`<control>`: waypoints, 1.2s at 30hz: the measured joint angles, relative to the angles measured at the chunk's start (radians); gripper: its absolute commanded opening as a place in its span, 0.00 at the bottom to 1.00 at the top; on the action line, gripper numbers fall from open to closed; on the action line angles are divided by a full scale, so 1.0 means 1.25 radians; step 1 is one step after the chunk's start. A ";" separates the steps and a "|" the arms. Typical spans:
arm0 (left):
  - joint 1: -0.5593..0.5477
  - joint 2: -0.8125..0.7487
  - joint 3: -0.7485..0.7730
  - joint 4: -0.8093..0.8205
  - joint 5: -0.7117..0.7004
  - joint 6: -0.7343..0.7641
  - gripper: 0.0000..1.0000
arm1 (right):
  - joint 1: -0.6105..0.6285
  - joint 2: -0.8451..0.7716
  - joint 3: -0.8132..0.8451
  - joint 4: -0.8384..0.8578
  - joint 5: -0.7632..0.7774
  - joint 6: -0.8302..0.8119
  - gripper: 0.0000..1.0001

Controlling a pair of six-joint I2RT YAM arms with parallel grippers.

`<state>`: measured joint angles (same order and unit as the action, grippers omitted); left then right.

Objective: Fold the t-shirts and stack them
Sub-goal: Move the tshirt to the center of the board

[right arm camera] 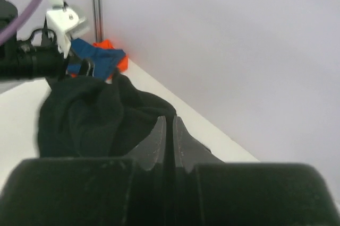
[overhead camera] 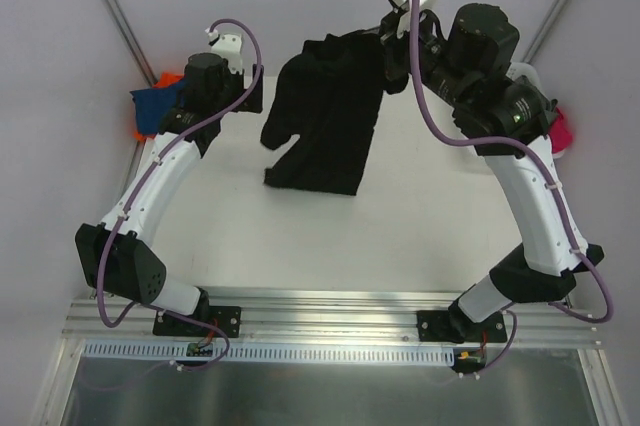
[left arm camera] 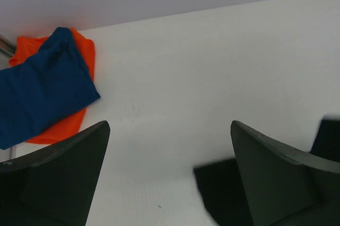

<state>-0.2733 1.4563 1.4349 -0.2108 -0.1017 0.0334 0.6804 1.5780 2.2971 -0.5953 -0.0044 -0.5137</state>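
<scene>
**Black t-shirt gripped at the far side of the desk by the right tool**

The black t-shirt (overhead camera: 325, 121) was seen at the far middle of the white desk (overhead camera: 420, 216). Its far right portion was bunched and raised, while its lower part hung in the air above the desk surface towards the near side. A sleeve was seen hanging out on the left of the garment.

The right tool (right arm camera: 169, 136) was found at that raised far right portion. Its fingers were pressed almost together, with only a thin slit between them, and black cloth was pinched there. In the right wrist view, the dark fabric was seen gathered in folds just beyond the fingertips.

The left tool (left arm camera: 170, 128) was held wide apart, and nothing was gripped between its fingers. It was positioned over bare desk, just left of the black t-shirt. A dark edge of that shirt was visible low in the left wrist view, between the two fingers and towards the right one.

The blue t-shirt (left arm camera: 42, 93) was laid in the far left corner of the desk, on top of the orange t-shirt (left arm camera: 82, 51). The orange cloth was exposed around its far and near edges. Both were well apart from the black t-shirt.

A pink-red patch (overhead camera: 565, 131) was noted at the right edge, mostly hidden behind the right arm. What it was could not be told.
</scene>
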 measured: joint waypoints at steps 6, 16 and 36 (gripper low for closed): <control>0.005 0.000 0.000 0.015 -0.025 0.000 0.99 | -0.056 -0.193 -0.372 0.016 -0.011 0.049 0.01; 0.005 -0.030 -0.033 0.020 -0.029 0.000 0.99 | -0.169 -0.210 -0.738 -0.124 -0.137 0.157 0.95; 0.005 -0.106 -0.185 -0.081 0.114 -0.104 0.99 | -0.195 0.150 -0.605 -0.058 -0.181 0.205 0.83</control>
<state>-0.2668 1.3235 1.2034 -0.3126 0.0414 -0.0971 0.4370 1.7649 1.5402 -0.6678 -0.2306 -0.2569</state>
